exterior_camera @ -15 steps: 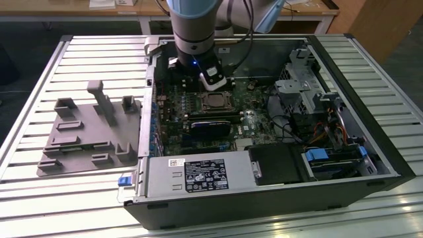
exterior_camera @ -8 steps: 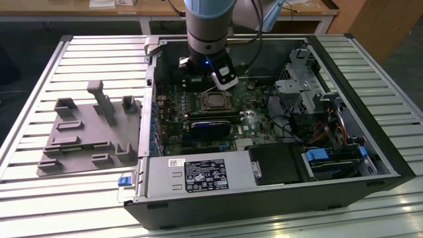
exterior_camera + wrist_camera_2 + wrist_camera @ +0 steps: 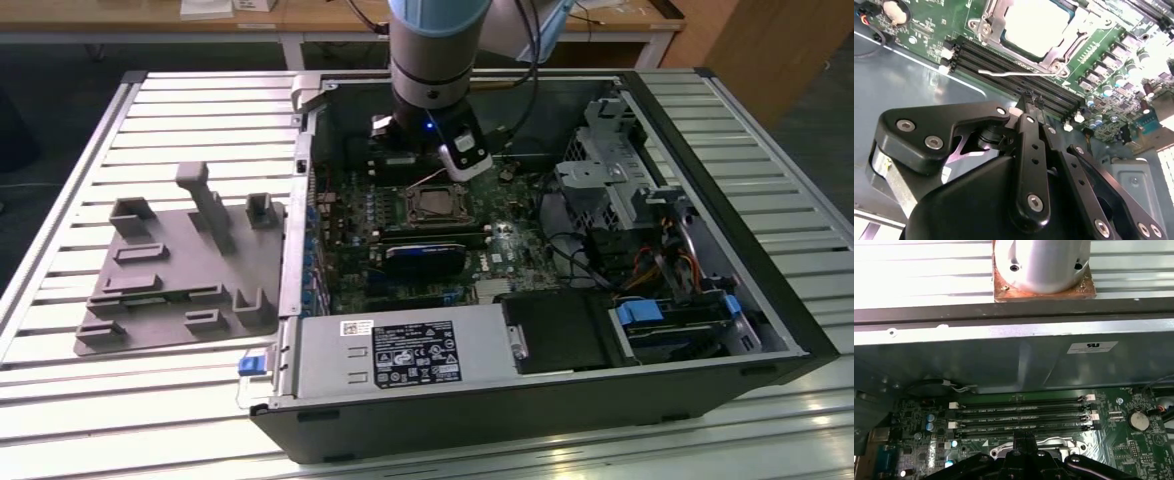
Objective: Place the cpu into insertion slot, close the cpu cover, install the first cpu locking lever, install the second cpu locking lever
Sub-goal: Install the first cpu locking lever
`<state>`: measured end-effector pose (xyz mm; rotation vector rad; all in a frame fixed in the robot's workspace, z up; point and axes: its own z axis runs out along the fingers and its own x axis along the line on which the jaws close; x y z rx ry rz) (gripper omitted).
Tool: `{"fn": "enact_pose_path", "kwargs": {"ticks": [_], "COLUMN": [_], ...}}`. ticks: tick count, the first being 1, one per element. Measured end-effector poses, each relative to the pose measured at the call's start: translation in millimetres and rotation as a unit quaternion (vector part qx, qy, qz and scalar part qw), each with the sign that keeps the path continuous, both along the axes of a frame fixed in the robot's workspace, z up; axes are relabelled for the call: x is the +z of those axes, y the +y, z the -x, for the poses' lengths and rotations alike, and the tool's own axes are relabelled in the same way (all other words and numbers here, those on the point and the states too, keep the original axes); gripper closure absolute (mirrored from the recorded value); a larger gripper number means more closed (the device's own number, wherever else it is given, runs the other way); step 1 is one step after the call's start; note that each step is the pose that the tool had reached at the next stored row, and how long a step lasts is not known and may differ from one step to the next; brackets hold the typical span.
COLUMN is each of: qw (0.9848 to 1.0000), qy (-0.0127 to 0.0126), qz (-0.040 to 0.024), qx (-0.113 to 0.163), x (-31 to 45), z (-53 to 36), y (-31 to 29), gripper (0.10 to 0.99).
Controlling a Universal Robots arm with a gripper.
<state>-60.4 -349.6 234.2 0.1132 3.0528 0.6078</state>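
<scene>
The cpu (image 3: 1036,22) lies in the insertion slot (image 3: 430,206) on the green board, its pale top facing up. The silvery cpu cover (image 3: 991,22) lies flat around it. One thin locking lever (image 3: 1014,74) sticks out free along the socket's edge, above the black memory slots (image 3: 1021,416). My gripper (image 3: 1029,100) is shut with nothing seen between its fingers, and its tips hover just beside that lever. In the exterior view the gripper (image 3: 461,165) hangs inside the case just behind the socket.
The open computer case (image 3: 747,300) lies on a slatted metal table (image 3: 160,110). A dark card (image 3: 427,255) and a power supply (image 3: 387,355) sit in front of the socket. A drive cage (image 3: 607,180) with cables stands at the exterior view's right. A grey fixture (image 3: 174,270) lies at its left.
</scene>
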Motion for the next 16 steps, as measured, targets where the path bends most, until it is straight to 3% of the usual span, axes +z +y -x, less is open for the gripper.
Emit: {"fn": "enact_pose_path", "kwargs": {"ticks": [4, 9, 10, 16], "qw": [0.9999, 0.9996, 0.9995, 0.9995], "qy": [-0.0096, -0.0271, -0.0286, -0.0287], "qz": [0.0081, 0.0109, 0.0117, 0.0126], "qx": [0.0, 0.0, 0.0, -0.001], "x": [-1.0, -3.1, -3.3, -3.5], "z": [0.0, 0.0, 0.0, 0.0], "y": [2.6, 4.0, 4.1, 4.2], "gripper": [0.984, 0.984, 0.984, 0.984]}}
